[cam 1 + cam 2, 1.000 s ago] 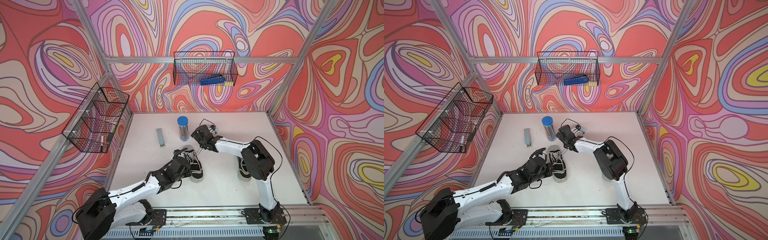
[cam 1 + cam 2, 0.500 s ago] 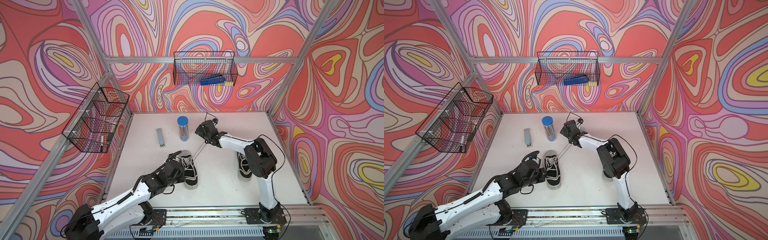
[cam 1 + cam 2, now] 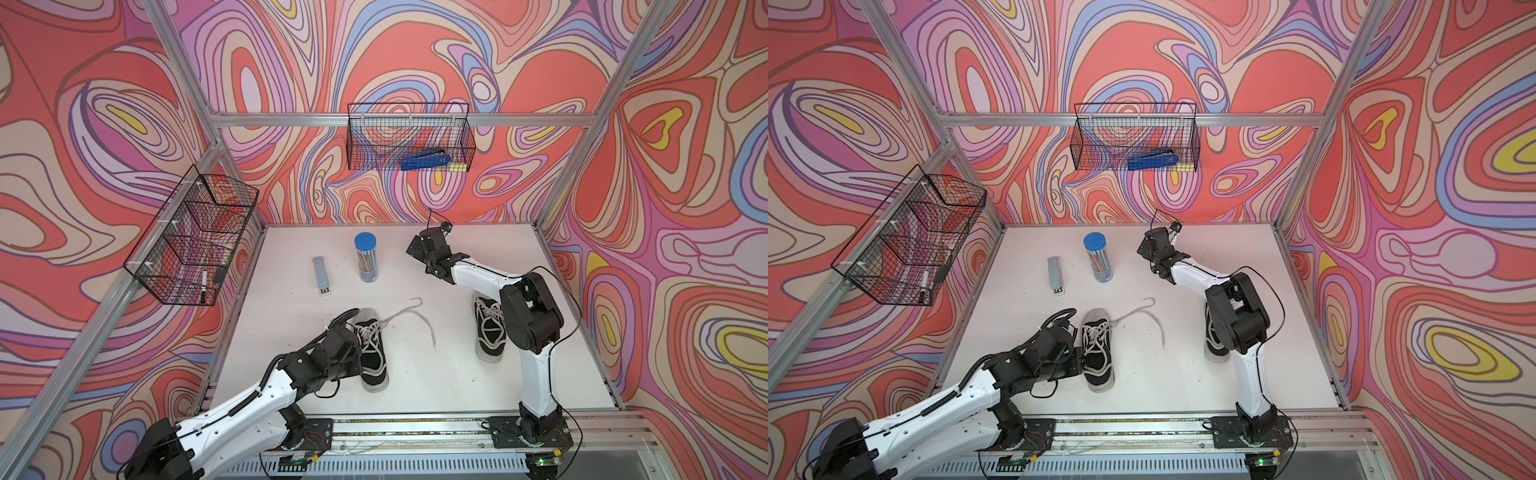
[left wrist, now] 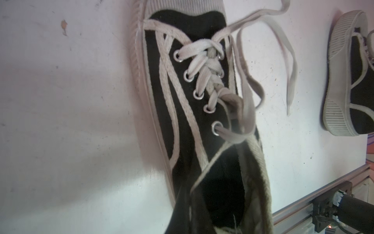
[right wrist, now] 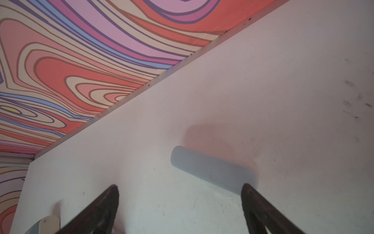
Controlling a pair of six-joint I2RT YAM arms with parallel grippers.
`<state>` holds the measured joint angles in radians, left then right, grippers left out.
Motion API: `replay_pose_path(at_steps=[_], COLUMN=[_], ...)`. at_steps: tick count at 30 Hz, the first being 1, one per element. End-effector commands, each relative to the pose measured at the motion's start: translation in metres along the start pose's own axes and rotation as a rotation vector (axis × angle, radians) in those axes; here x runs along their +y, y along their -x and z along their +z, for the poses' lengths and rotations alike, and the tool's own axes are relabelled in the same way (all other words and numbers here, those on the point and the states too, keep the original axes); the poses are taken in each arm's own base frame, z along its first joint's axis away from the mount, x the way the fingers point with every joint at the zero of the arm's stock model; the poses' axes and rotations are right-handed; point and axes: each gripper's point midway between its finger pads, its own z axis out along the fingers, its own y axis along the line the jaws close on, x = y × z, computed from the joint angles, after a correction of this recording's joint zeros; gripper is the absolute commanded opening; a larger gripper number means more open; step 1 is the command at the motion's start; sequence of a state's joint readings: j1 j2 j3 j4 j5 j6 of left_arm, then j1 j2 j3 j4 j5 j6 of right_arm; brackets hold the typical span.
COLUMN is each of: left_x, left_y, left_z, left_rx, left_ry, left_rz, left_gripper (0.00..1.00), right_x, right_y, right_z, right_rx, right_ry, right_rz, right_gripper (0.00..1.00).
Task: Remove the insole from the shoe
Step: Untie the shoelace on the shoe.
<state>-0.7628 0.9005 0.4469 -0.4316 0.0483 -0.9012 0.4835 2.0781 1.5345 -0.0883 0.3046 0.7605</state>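
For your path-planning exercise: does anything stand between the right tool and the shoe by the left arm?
Nothing solid. Only the loose lace lies on the table between the right tool and the shoe.

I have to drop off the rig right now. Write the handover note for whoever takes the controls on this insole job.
Left gripper: shut on the collar edge of the shoe, as far as the left wrist view shows.
Right gripper: open, empty, over a small grey-blue object on the table toward the back wall.
Shoe: upright near the arm bases, lace untied and trailing on the table. A second shoe stands under the right arm.
Done: lace loose, shoe steadied.
Left to do: insole not out; the shoe's opening is dark, so it cannot be seen. Likely next: right gripper reaches in and pulls it.
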Motion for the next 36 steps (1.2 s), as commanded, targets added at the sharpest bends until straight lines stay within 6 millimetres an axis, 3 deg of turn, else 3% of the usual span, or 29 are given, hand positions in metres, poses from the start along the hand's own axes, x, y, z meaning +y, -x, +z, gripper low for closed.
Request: replay_pose_path(at_steps=[1,3,5,8,12,17,21,25,32,34,36], left_x=[-0.004,-0.007,-0.011,-0.016,-0.016,-0.014,-0.013,-0.013,-0.014,-0.015,-0.017], left_y=[-0.003,-0.001,0.003,0.007,0.01,0.018,0.021,0.021,0.024,0.024,0.026], left_z=[0.005,0.006,0.007,0.009,0.012,0.008,0.007,0.006,0.003,0.004,0.003], left_rx=[0.036,0.03,0.02,0.002,-0.029,-0.08,-0.096,-0.101,-0.118,-0.112,-0.112], left_ry=[-0.006,-0.013,-0.028,-0.05,-0.062,-0.066,-0.064,-0.065,-0.067,-0.068,-0.069], left_rz=[0.0,-0.001,-0.011,-0.036,-0.073,-0.103,-0.114,-0.125,-0.131,-0.128,-0.122], left_gripper=[0.0,0.0,0.0,0.0,0.0,0.0,0.0,0.0,0.0,0.0,0.0], right_x=[0.004,0.01,0.02,0.03,0.035,0.044,0.058,0.062,0.055,0.056,0.056], right_y=[0.04,0.047,0.037,-0.02,-0.103,-0.193,-0.24,-0.269,-0.294,-0.296,-0.287], right_z=[-0.028,-0.038,-0.049,-0.079,-0.144,-0.214,-0.248,-0.251,-0.228,-0.223,-0.219], right_rx=[-0.073,-0.066,0.018,0.218,0.397,0.597,0.701,0.753,0.768,0.759,0.714], right_ry=[-0.006,0.017,0.072,0.163,0.219,0.275,0.339,0.346,0.295,0.288,0.252], right_rz=[-0.07,-0.114,-0.156,-0.243,-0.403,-0.549,-0.602,-0.632,-0.655,-0.648,-0.629], right_gripper=[0.95,0.92,0.85,0.71,0.62,0.64,0.69,0.65,0.47,0.34,0.12])
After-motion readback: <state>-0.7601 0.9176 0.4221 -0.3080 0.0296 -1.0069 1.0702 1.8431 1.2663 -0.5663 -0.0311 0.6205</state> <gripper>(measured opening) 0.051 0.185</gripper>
